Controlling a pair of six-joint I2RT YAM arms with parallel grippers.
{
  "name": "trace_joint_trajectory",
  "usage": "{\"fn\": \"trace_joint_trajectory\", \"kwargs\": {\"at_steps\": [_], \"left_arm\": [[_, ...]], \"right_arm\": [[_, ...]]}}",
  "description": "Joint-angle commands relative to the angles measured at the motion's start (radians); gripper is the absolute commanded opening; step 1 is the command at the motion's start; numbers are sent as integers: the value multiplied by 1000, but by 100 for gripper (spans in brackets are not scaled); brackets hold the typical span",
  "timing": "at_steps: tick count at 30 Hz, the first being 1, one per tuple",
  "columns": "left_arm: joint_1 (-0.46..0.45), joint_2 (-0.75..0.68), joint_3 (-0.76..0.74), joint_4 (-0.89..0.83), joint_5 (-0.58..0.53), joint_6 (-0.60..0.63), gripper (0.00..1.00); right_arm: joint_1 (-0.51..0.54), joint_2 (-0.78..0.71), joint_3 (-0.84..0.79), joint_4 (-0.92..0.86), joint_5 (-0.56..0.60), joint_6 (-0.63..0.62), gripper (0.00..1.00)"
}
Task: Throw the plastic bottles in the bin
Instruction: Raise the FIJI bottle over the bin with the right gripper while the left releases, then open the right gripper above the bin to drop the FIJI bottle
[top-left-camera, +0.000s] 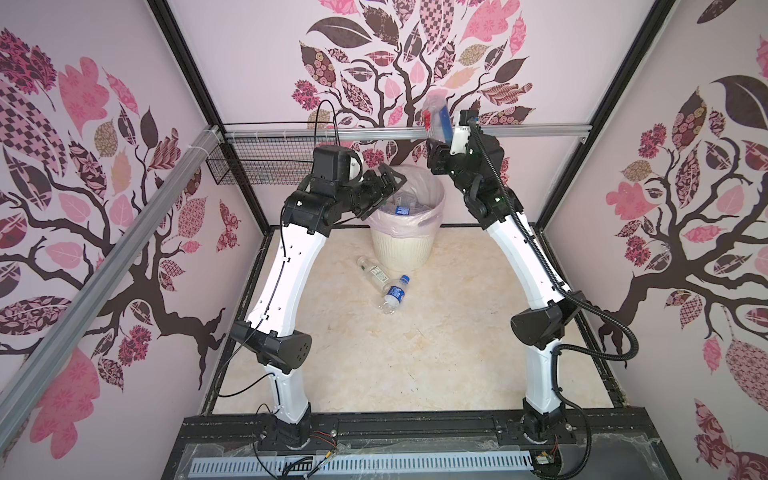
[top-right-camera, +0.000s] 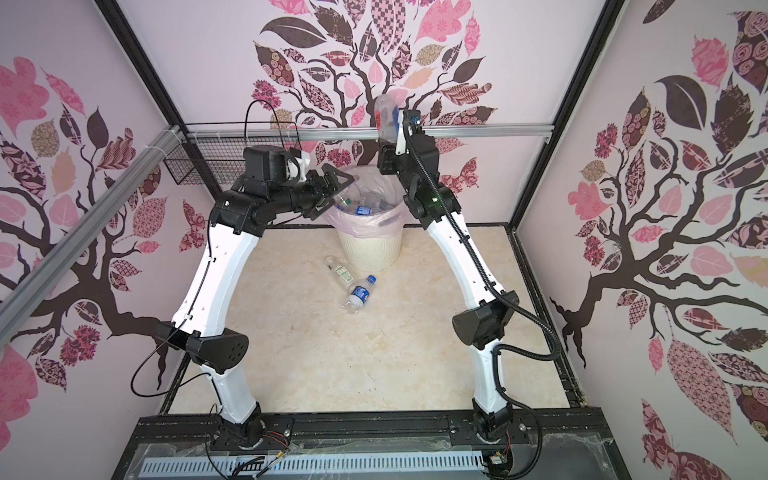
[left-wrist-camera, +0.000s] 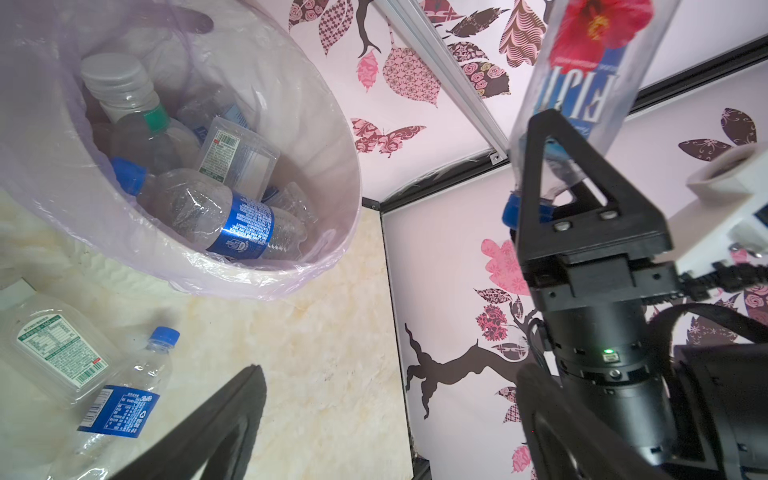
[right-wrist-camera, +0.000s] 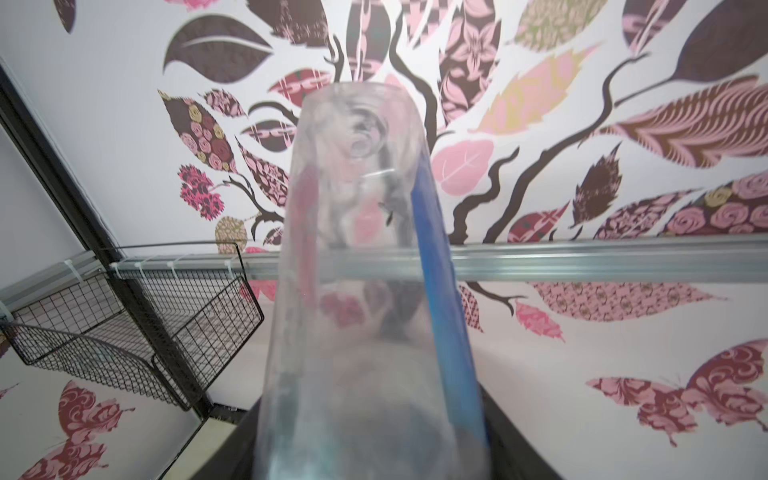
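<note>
- Plastic bottles (left-wrist-camera: 232, 220), clear, crinkled and thin-walled, many with blue labels and caps, lay heaped inside the bin (top-left-camera: 401, 253), a round ribbed cream tub lined with a filmy pink bag (top-left-camera: 432, 199).
- My right pincer (left-wrist-camera: 544, 195) was opening to let go of the neck of a square-sided Fiji bottle (top-left-camera: 436, 118), cap down, high near the bin's right rim.
- My left pincer (top-left-camera: 380, 193) gaped wide and empty at the bin's left rim.
- A white-labelled bottle (top-left-camera: 374, 272) and a blue-labelled bottle (top-left-camera: 395, 293) lay touching on the marbled tabletop (top-left-camera: 415, 353) before the bin.
</note>
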Motion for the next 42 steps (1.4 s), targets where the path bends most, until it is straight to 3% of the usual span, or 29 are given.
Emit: {"fn": "trace_joint_trajectory", "kwargs": {"at_steps": [1,6,10,14,15,22,42], "left_arm": [[6,10,50,-13,12,24,97],[34,5,45,-22,19,13,97],[47,3,37,-27,24,7,97],[49,4,29,-38,28,9,97],[48,5,29,-39,31,8,97],[48,11,36,-33,38,1,97],[48,-16,-22,-58,47,-75,97]], "right_arm": [[-2,-86,21,138,17,-28,60],[-1,5,14,45,34,37,61],[-1,130,61,-164,64,135,71],[-1,172,141,-244,28,170,98],[-2,160,145,-230,32,166,100],[-1,-15,18,-63,20,173,99],[0,-98,-13,-320,-25,227,100]]}}
